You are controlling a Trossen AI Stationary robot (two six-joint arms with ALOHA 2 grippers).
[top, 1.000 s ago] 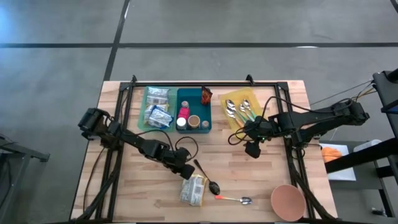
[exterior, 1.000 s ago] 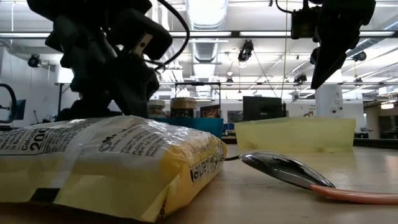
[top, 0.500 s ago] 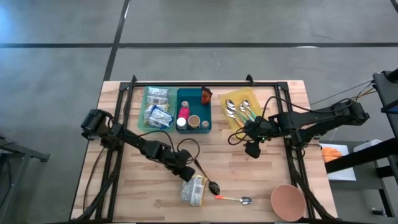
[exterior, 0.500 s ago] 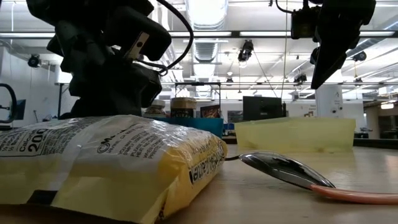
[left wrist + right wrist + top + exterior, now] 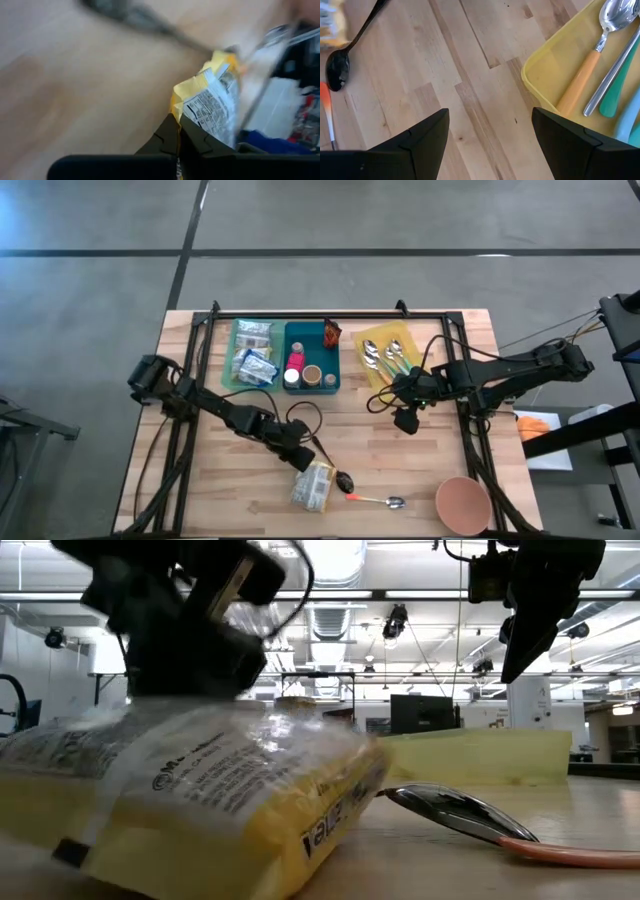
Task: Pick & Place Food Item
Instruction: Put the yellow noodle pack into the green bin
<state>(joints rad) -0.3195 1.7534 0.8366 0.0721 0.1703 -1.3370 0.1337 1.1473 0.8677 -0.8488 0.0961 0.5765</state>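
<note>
the left tool [image 5: 303, 461] has pressed together on the far edge of the yellow snack bag [image 5: 312, 485], its fingers [image 5: 170, 137] pinching the crimped end, where a second ago it was spread above it. the bag, near the front edge of the surface [image 5: 420, 470] beside a black spoon [image 5: 335, 470], now tips up in the low view. the right tool [image 5: 405, 420] stays spread, unmoved, near the yellow cutlery tray [image 5: 378, 375].

Snack packet [image 5: 312, 485] near the table's [image 5: 200, 510] front edge — spoons [image 5: 365, 490] beside it, bowl [image 5: 462, 504] farther right
</note>
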